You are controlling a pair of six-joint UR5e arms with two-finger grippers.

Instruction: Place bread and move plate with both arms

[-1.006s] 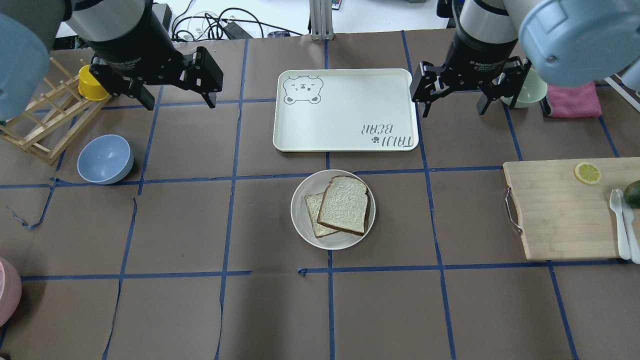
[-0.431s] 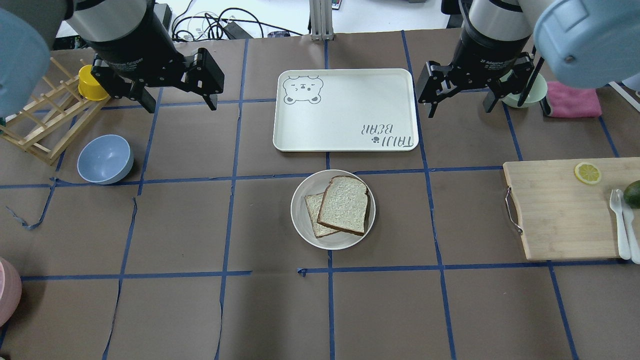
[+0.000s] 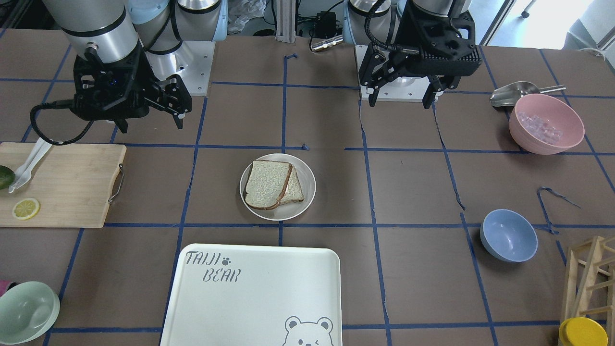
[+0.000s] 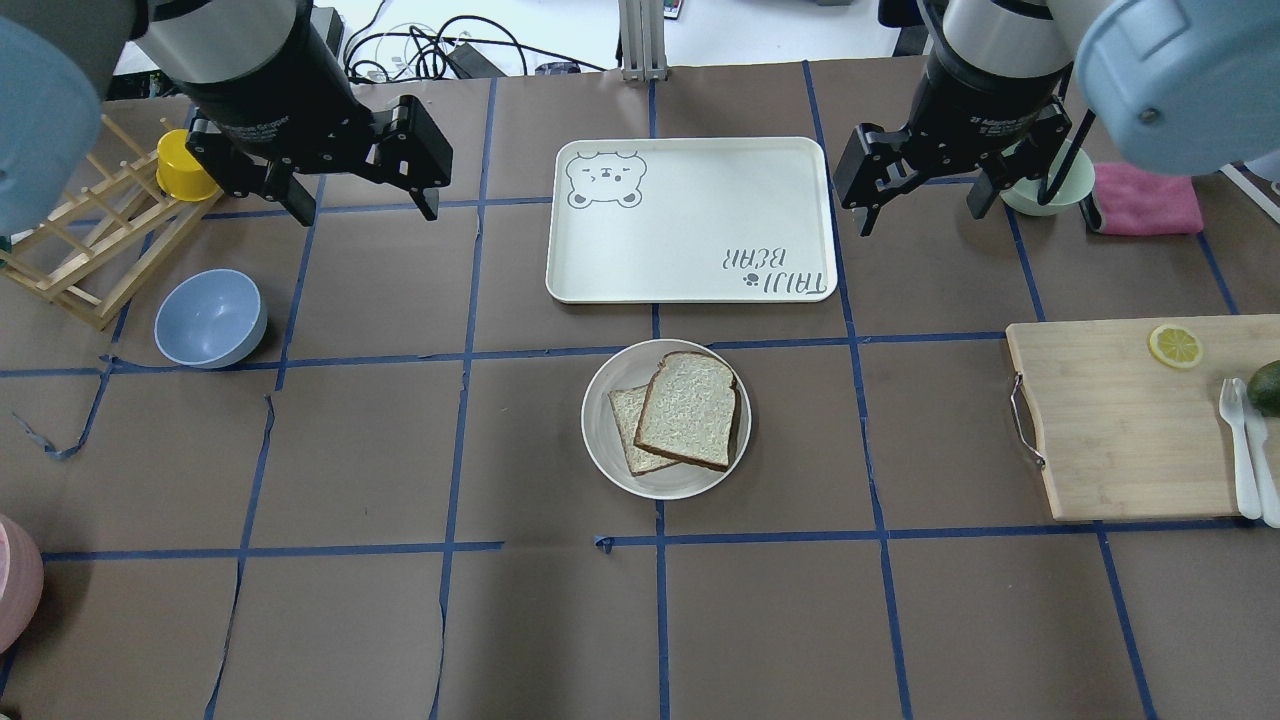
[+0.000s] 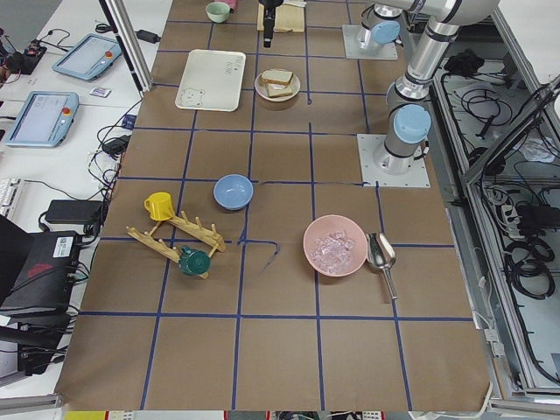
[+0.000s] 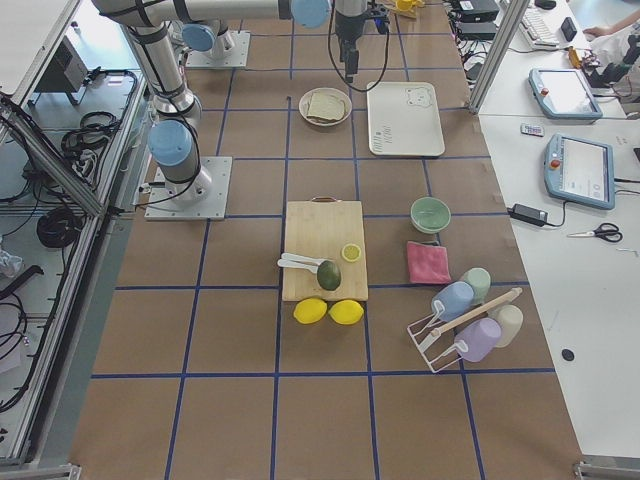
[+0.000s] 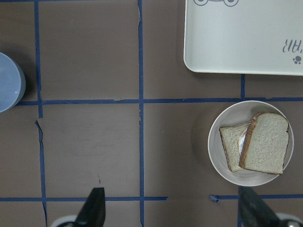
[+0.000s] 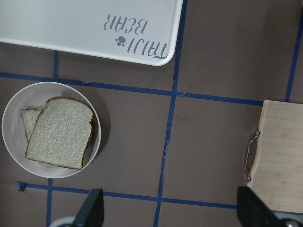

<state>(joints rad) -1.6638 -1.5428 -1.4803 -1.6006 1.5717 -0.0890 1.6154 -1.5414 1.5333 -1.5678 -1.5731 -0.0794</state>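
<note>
The off-white plate (image 4: 665,484) sits mid-table, in front of the tray. On it a plain slice of bread (image 4: 688,410) lies on top of a second slice and covers most of it. The plate (image 3: 289,212) and bread (image 3: 266,185) also show in the front view, in the left wrist view (image 7: 236,178) (image 7: 265,142) and in the right wrist view (image 8: 14,142) (image 8: 59,135). My left gripper (image 4: 367,212) (image 3: 399,102) (image 7: 174,208) is open and empty, high at the back left. My right gripper (image 4: 920,220) (image 3: 151,126) (image 8: 171,208) is open and empty, high at the back right.
The cream "TAIJI BEAR" tray (image 4: 690,230) lies behind the plate. A blue bowl (image 4: 210,318), a wooden rack (image 4: 80,250) and a yellow cup (image 4: 183,165) are at the left. A cutting board (image 4: 1110,420), a green bowl (image 4: 1060,185) and a pink cloth (image 4: 1145,200) are at the right.
My right gripper has shifted a little to the right and up. My left gripper has barely moved. The plate and bread have not moved.
</note>
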